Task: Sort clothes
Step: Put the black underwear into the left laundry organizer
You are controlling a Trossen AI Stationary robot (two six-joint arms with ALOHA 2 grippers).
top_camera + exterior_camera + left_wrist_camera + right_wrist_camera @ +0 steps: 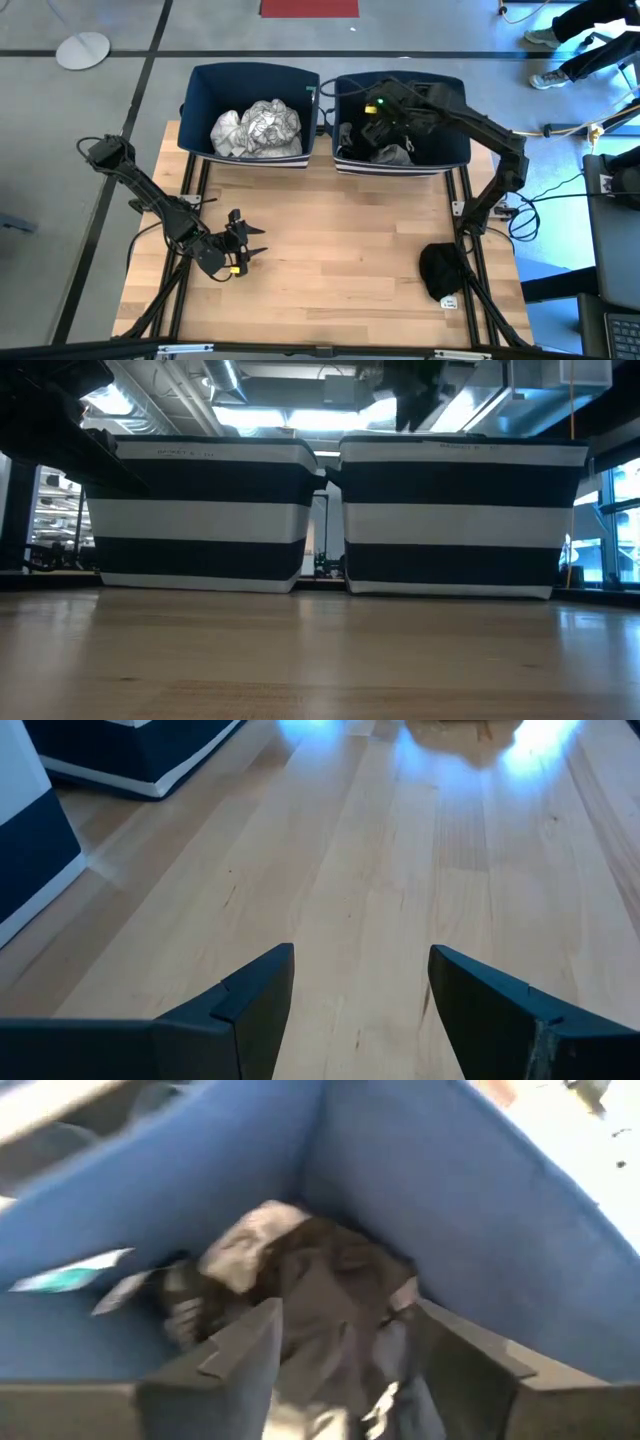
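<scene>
Overhead, right gripper (378,110) poised above the right bin (455,150), over dark and grey clothes (385,152) piled inside; white and patterned clothes (257,130) heaped in the left bin (195,110) beside it; one black garment (441,272) lying on the table (340,240) in front of the right bin, close to the table's right edge; left gripper (243,251) parked low over the bare wood, well away from that bin. Level across the table, only both striped bin fronts visible, contents hidden. Past the left wrist, fingers (250,1000) spread wide over empty planks, gripping nothing. Past the right wrist, fingers (245,1355) parted above the grey-brown fabric in the bin's corner, apparently released; contact with the cloth impossible to rule out. Risk, judged from here: cloth snagging on a fingertip and lifting back out on withdrawal; black garment near the table's edge possibly sliding off if nudged.
</scene>
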